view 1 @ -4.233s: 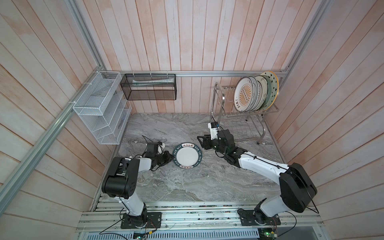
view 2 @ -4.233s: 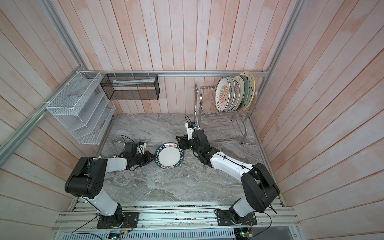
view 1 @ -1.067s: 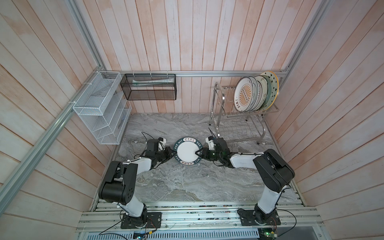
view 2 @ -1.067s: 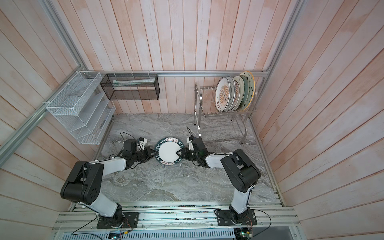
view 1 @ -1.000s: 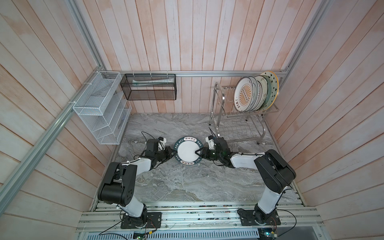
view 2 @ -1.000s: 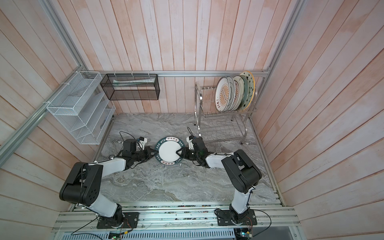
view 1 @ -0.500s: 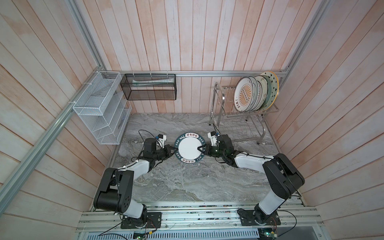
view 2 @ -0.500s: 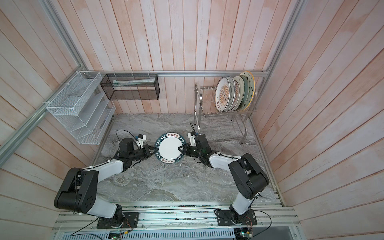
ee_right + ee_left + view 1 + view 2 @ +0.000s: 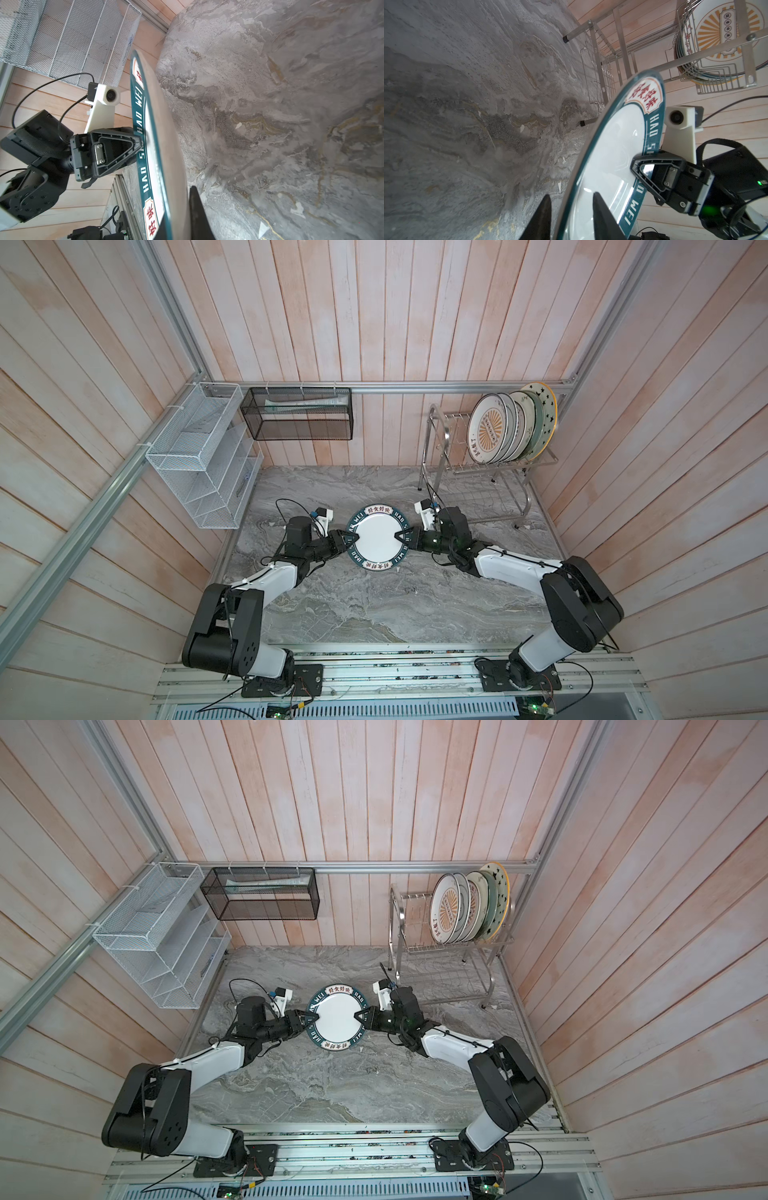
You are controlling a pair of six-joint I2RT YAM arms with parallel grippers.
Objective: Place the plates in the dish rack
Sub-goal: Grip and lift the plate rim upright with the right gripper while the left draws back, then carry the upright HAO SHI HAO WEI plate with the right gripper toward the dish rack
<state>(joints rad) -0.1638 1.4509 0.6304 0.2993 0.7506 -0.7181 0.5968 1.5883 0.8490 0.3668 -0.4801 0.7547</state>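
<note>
At the far left of both top views you have the white wire-mesh shelf basket point(image 9: 195, 456) on the side wall. Just to its right, the black mesh box point(image 9: 297, 414) hangs on the back wall.

Moving in, your left gripper point(image 9: 350, 540) reaches toward the middle of the grey marble tabletop point(image 9: 353, 605). In the left wrist view its two black fingers point(image 9: 542, 218) straddle the left edge of the round white plate with the dark-green lettered rim point(image 9: 377, 539). There is a gap on each side of the rim, so that claw is released: it is around the plate but not pinching it.

The lettered plate sits between your two arms, near the centre of the table, face up to the top cameras. It is lifted off the marble, and the wrist views show a finger underneath it on each side.

On its right edge, your right gripper point(image 9: 399, 538) is clenched on the rim. The right wrist view shows the lower finger point(image 9: 197, 212) against the plate's pale underside. The tip of the upper finger point(image 9: 660, 160) shows there too, against the plate's face, and the left wrist view shows it lying on the green band.

Furthest right, against the back wall, stands the shiny steel two-tier wire dish rack point(image 9: 498, 467). Its upper tier holds a row of plates standing on edge, close together. The orange-sunburst plate point(image 9: 490, 431) is at the left end and the yellow-rimmed starred plate point(image 9: 545, 406) at the right end. The rack is well apart from the held plate.
</note>
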